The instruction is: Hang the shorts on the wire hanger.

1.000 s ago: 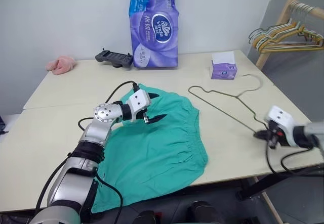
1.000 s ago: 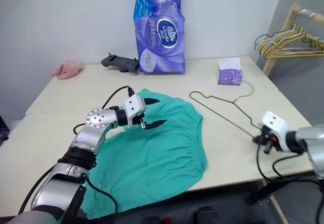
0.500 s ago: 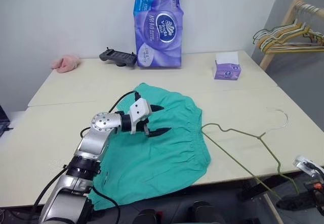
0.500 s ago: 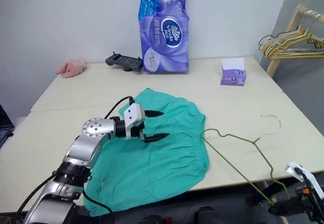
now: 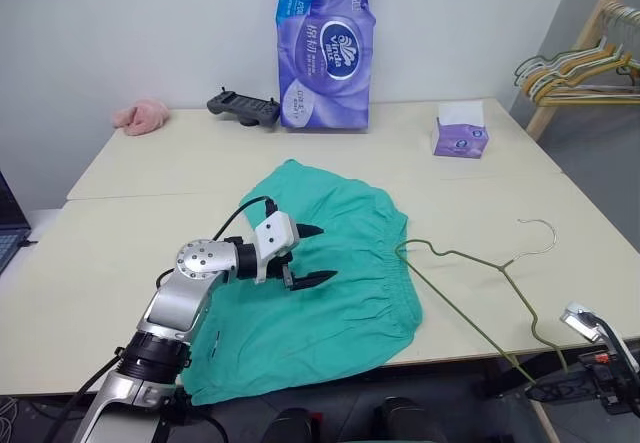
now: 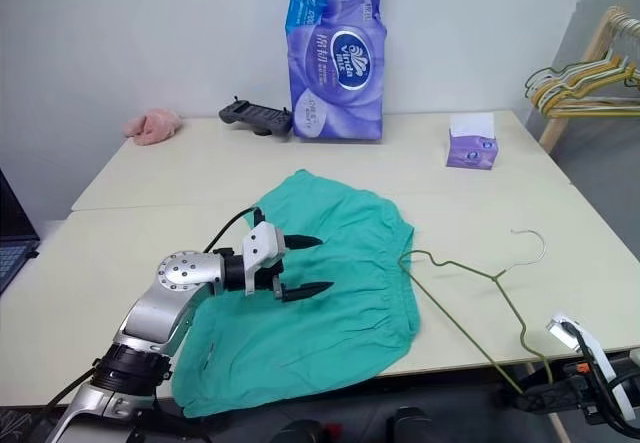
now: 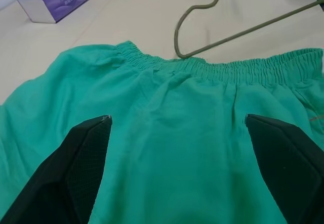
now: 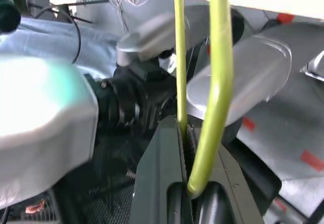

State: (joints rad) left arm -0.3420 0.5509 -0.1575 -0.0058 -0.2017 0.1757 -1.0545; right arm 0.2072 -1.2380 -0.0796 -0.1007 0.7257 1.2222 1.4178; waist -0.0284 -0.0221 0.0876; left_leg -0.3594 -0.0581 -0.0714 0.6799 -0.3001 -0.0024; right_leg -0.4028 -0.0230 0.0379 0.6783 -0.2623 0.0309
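Plain pale grey wall (image 5: 130,33) behind a wide cream-topped table (image 5: 110,233) with a seam across its top. Light wooden clothes rack (image 5: 575,58) at far right, even soft lighting.

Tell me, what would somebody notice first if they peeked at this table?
Probably the bright teal shorts spread flat at the table's near edge, with the left gripper hovering over them, its black fingers wide open. Next, the thin wire hanger lying to the right of the shorts, one end reaching their waistband and its far corner pinched in the right gripper off the table's edge. At the back stands a tall purple tissue pack.
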